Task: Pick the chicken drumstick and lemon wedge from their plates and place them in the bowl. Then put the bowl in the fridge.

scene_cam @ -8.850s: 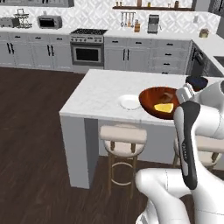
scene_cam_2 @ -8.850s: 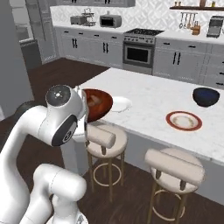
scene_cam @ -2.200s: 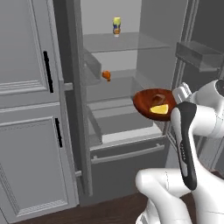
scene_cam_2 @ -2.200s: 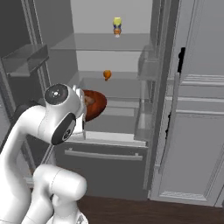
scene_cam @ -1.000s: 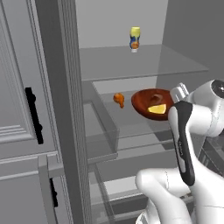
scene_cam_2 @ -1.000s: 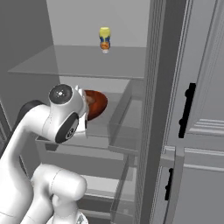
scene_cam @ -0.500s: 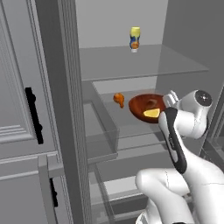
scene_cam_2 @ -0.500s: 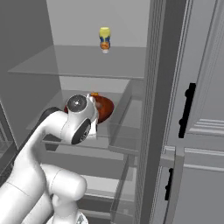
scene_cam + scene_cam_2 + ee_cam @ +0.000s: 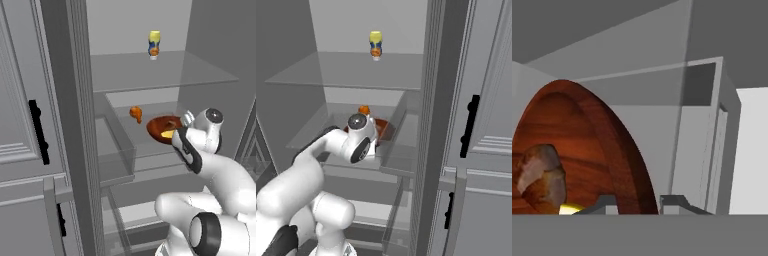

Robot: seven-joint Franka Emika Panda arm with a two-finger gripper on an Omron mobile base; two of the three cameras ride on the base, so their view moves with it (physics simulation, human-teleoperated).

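**Bowl being set on the middle fridge shelf**

Nearest, the pincer [image 9: 634, 202] is seen clenched on the rim of the bowl [image 9: 163, 128], one finger on each side of the wall. Inside the bowl, the chicken drumstick [image 9: 541, 177] and the lemon wedge [image 9: 168, 134] are carried — both plates' items are thus judged already loaded. The bowl is held over the middle glass shelf [image 9: 150, 150] inside the fridge [image 9: 210, 65]; whether its base touches the glass cannot be told. Beyond it, a small orange item [image 9: 135, 113] lies on the same shelf, and a bottle [image 9: 154, 44] stands on the shelf above. To finish well, the bowl should be kept level, lowered until fully supported — short of the orange item — and only then released.
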